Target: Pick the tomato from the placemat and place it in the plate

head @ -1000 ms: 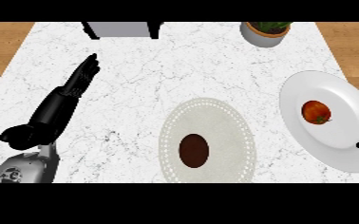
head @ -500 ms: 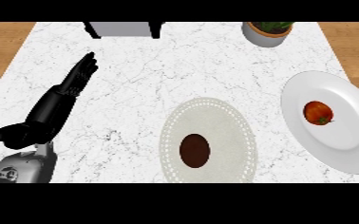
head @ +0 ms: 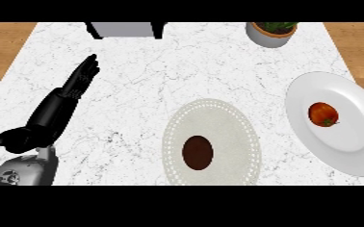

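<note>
Five items lie on the white marbled counter top (head: 177,77), listed left to right.

1. Robot's left hand (head: 68,96), black, on a grey forearm entering from the near left corner. Fingers straight and stretched toward the far side, thumb out to the near side, holding nothing. It rests at the left edge, well apart from every object, apparently idle because the task belongs to the other side.

2. Grey box-like object (head: 126,29) with dark edges at the far edge, left of centre; only partly in view, purpose cannot be told.

3. Pale round woven placemat (head: 227,120) with a scalloped border, near centre. A dark brown oval patch (head: 198,152) shows on its near half. No tomato lies on it.

4. Grey round pot (head: 270,33) with green leaves, far right, clear of the working area.

5. White round ceramic plate (head: 334,86) at the right edge, partly cut off by the view. The red tomato with a green stalk (head: 323,113) sits inside it, near its middle, touched by nothing. By this placement the task appears complete.

The robot's right hand does not show.
</note>
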### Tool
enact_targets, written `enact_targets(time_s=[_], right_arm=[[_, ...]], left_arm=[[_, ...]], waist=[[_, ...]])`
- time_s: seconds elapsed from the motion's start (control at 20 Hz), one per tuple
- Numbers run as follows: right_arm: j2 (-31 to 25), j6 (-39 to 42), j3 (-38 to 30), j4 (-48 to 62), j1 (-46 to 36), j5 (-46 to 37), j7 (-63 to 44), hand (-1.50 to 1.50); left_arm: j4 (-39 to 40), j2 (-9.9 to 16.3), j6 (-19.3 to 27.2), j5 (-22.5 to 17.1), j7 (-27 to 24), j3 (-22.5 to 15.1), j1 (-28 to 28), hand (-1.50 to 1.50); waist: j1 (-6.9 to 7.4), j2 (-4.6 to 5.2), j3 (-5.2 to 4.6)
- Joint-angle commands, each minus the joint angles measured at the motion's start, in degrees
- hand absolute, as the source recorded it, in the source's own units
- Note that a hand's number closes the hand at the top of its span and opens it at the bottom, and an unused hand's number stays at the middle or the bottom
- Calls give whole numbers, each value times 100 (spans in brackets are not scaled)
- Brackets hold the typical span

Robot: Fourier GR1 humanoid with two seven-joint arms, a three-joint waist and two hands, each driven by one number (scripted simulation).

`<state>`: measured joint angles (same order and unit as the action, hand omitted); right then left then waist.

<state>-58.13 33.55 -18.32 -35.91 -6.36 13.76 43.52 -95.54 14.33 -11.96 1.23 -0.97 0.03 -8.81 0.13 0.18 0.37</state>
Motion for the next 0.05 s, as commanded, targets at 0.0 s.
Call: enact_targets(time_s=[0.0], right_arm=[[-10,1275,122,104,165,-38,1201,-150]], left_arm=[[-57,-52,48,49,25,-40,61,0]], waist=[[18,-3,13]])
